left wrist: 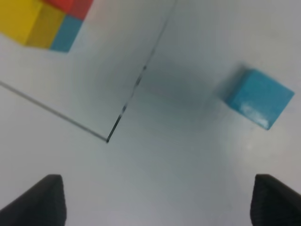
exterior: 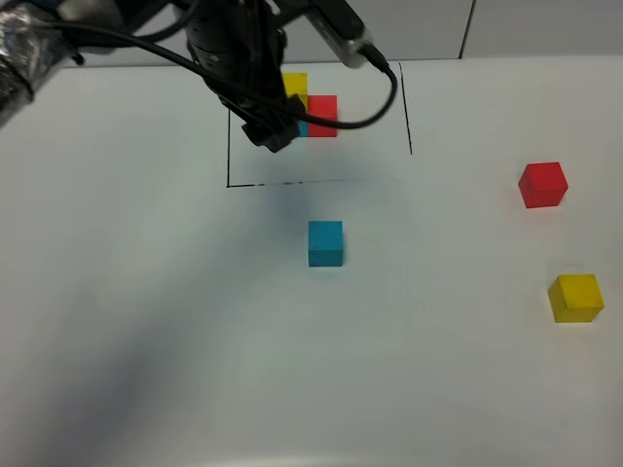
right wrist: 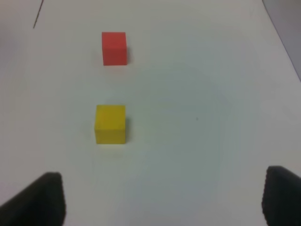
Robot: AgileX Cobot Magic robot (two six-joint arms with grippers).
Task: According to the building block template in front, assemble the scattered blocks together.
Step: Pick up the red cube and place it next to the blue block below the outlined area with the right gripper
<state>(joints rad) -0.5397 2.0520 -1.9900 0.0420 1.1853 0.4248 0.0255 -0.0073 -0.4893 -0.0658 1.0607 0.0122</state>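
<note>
nothing joined yet. plain yellow matte cube [exterior: 575, 297] nearest, far right on the white counter [exterior: 146, 341]; red matte cube [exterior: 542, 185] behind it, apart. cyan-blue matte cube [exterior: 326, 243] alone mid-counter, open room all round. both left hand [left wrist: 150, 202] and right hand [right wrist: 160, 200] spread wide, empty. farthest: black-outlined yellow-cyan-red block template [exterior: 316, 112], partly behind the left arm.

Middle block [exterior: 326, 243] lies before the template [exterior: 321, 115]; at right, rear block [exterior: 542, 185] sits behind near block [exterior: 575, 298]

Cyan block [exterior: 325, 242] near framed template [exterior: 323, 113]
</note>
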